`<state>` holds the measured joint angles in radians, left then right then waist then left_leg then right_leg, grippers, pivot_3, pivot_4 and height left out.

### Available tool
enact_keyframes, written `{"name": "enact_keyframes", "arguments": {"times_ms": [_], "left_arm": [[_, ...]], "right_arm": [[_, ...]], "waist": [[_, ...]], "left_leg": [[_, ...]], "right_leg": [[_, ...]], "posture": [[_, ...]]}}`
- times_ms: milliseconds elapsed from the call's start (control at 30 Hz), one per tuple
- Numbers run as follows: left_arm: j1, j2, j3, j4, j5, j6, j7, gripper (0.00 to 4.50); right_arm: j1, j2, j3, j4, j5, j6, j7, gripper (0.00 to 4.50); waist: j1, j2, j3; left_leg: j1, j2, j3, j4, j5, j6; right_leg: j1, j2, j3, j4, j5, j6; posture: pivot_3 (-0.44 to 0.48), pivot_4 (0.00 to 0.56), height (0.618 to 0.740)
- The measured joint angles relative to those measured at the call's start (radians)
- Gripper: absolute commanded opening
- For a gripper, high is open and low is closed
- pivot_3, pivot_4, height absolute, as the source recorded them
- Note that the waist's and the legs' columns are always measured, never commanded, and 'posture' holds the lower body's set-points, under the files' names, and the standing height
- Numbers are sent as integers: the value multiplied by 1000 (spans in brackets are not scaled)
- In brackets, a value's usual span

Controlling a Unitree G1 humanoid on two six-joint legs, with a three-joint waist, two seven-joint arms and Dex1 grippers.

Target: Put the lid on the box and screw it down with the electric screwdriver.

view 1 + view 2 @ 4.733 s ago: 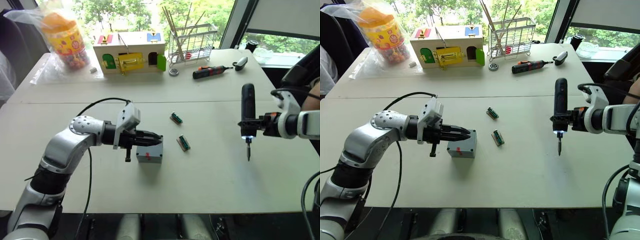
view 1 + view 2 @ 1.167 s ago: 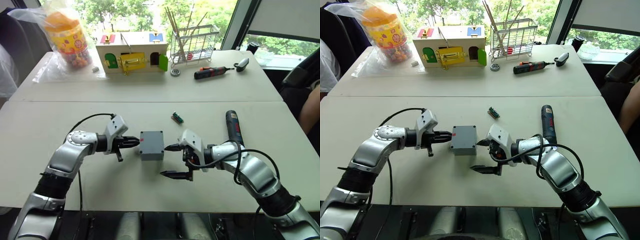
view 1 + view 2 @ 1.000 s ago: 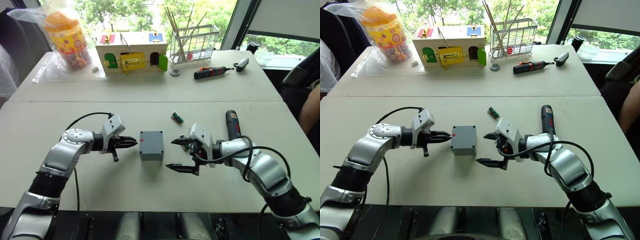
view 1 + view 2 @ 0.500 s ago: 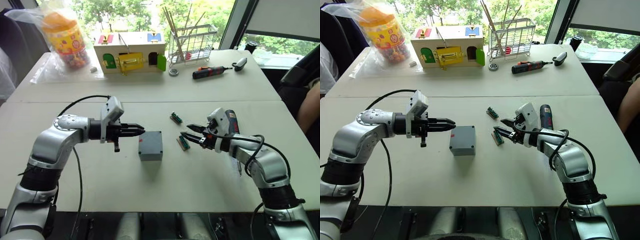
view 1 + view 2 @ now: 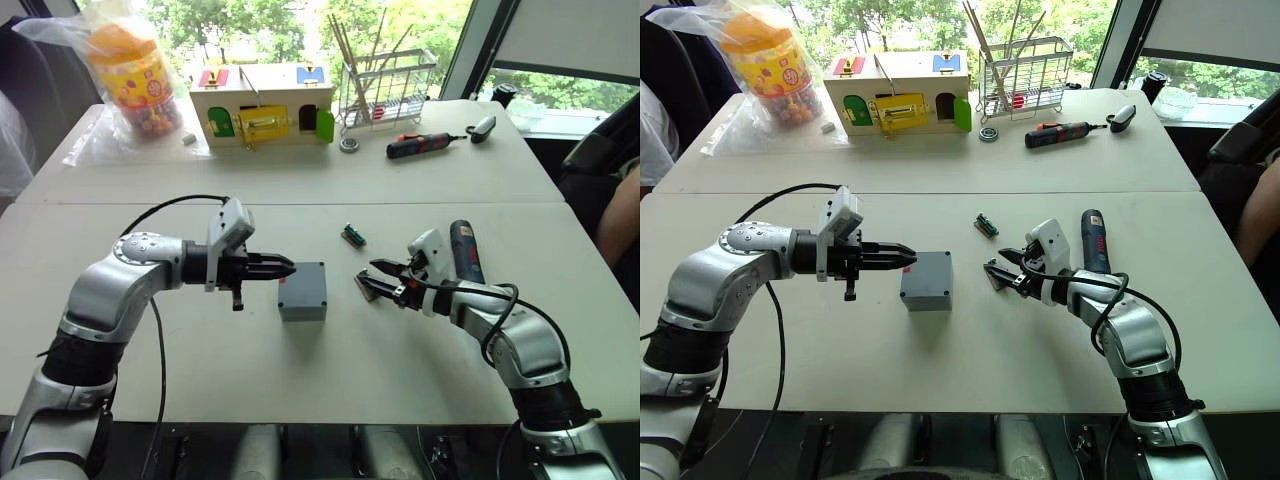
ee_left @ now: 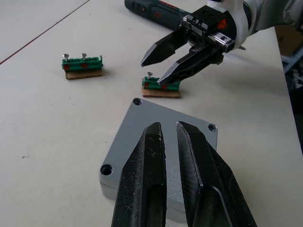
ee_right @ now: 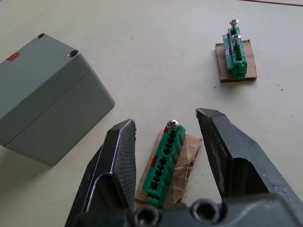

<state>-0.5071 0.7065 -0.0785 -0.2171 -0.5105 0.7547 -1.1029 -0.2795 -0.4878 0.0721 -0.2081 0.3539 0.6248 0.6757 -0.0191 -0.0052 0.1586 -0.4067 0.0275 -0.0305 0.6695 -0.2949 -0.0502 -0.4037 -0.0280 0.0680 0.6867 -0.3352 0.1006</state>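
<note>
The grey box (image 5: 303, 295) stands mid-table with the lid (image 6: 125, 142) seated on top, its corner screw holes empty. My left gripper (image 5: 287, 266) hovers just above the lid's left side, shut, with a thin slit between the fingers and nothing held. My right gripper (image 7: 165, 118) is open and straddles a green terminal strip (image 7: 163, 165) on brown card, which carries one upright screw (image 7: 173, 124). The electric screwdriver (image 5: 463, 252) lies flat on the table beside my right forearm, held by neither gripper.
A second green strip with screws (image 5: 352, 236) lies behind the first. Along the far edge stand a wooden toy house (image 5: 262, 103), a wire rack (image 5: 385, 85), a black-and-orange screwdriver (image 5: 425, 145) and a bagged jar (image 5: 135, 80). A person's arm (image 5: 622, 215) shows at the right.
The right gripper, earlier holding the electric screwdriver upright, has left it lying on the table and moved onto the nearer green strip. The left gripper drew back from the box, then returned above the lid.
</note>
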Motion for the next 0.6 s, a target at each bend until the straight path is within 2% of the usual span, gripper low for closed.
{"name": "enact_keyframes", "arguments": {"times_ms": [67, 100, 133, 600], "left_arm": [[0, 0, -11, 2, 1, -2, 2, 446], [0, 0, -13, 4, 1, -4, 3, 446], [0, 0, -14, 6, 1, -5, 4, 446], [1, 0, -14, 19, 2, -23, 16, 446]], "right_arm": [[0, 1, 2, 2, -3, -2, -1, 877], [0, 1, 4, 3, -6, -3, -2, 310], [0, 1, 5, 7, -10, -5, -2, 38], [0, -1, 16, 17, -39, -42, -5, 38]], "waist": [[0, 0, 0], [0, 0, 0], [0, 0, 0], [0, 0, 0]], "left_leg": [[0, 0, 0, 0, 0, 0], [0, 0, 0, 0, 0, 0], [0, 0, 0, 0, 0, 0], [0, 0, 0, 0, 0, 0]], "right_leg": [[0, 0, 0, 0, 0, 0], [0, 0, 0, 0, 0, 0], [0, 0, 0, 0, 0, 0], [0, 0, 0, 0, 0, 0]], "posture": [[0, 150, 736], [0, 150, 736], [0, 150, 736], [0, 150, 736]]}}
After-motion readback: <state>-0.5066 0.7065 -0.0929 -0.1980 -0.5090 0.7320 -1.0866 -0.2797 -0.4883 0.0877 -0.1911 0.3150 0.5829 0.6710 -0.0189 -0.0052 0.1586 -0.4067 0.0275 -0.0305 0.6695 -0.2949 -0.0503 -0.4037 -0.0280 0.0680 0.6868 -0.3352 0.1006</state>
